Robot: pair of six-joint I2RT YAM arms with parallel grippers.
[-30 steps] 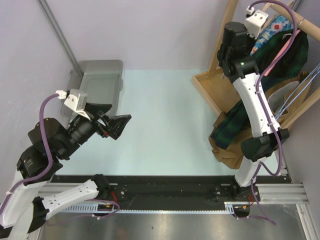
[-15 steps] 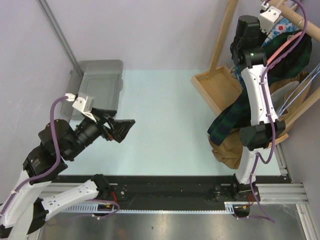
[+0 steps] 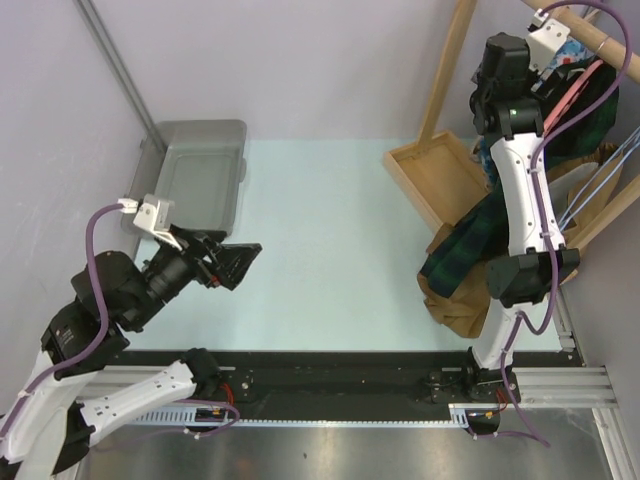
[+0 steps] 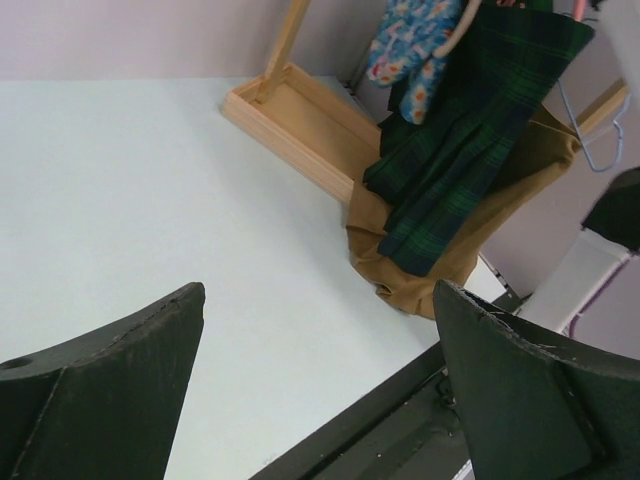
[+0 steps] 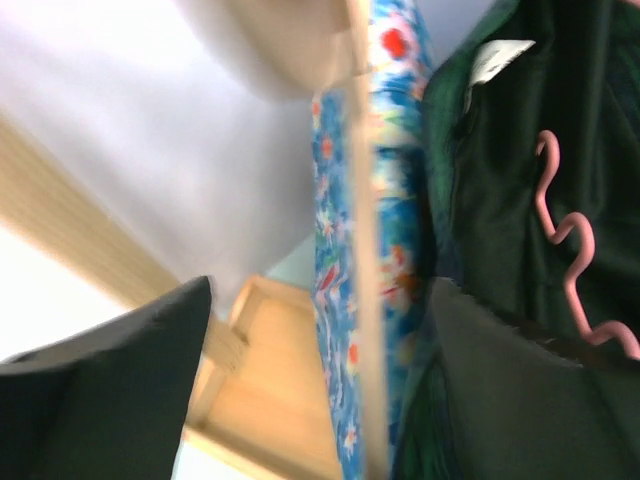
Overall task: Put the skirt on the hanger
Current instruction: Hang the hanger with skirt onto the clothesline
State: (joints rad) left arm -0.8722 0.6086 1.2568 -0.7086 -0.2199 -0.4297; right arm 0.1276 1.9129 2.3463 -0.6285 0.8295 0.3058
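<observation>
Right arm, change: a second ago its wrist was a little further left at the light wooden clothes rack (image 3: 445,70); now it is further right, up by the rack's top rail.
Right claw (image 5: 320,285): fingers spread wide apart with a thin wooden bar between them. Beyond them are the rail, a blue floral garment (image 5: 390,200) and green cloth.
Left arm, change: it has drawn back a little towards the near edge, so the left claw (image 3: 228,262) is slightly lower in the overhead view than before.
Left claw, state: fingers wide apart and empty, hanging above the pale mint bench (image 3: 320,230).
Skirt, place: the dark green tartan pleated skirt (image 3: 470,240) hangs at the rack on the right, under the top rail and just beside the floral garment.
Skirt, change: its upper part and the pink plastic hanger (image 3: 585,80) sit a little higher than a second ago.
Skirt, look: the cloth falls in a long slanting drape with a fine blue-green check, and a white label shows near the waistband. The hanger's wavy edge lies against the upper cloth. I cannot tell whether the hanger clips it.
Skirt, lower end: the hem overlaps a tan-brown garment (image 3: 455,305) that lies bunched on the bench at the rack's foot.
Elsewhere: a grey plastic tray (image 3: 200,165) sits at the far left, well apart from the rack.
</observation>
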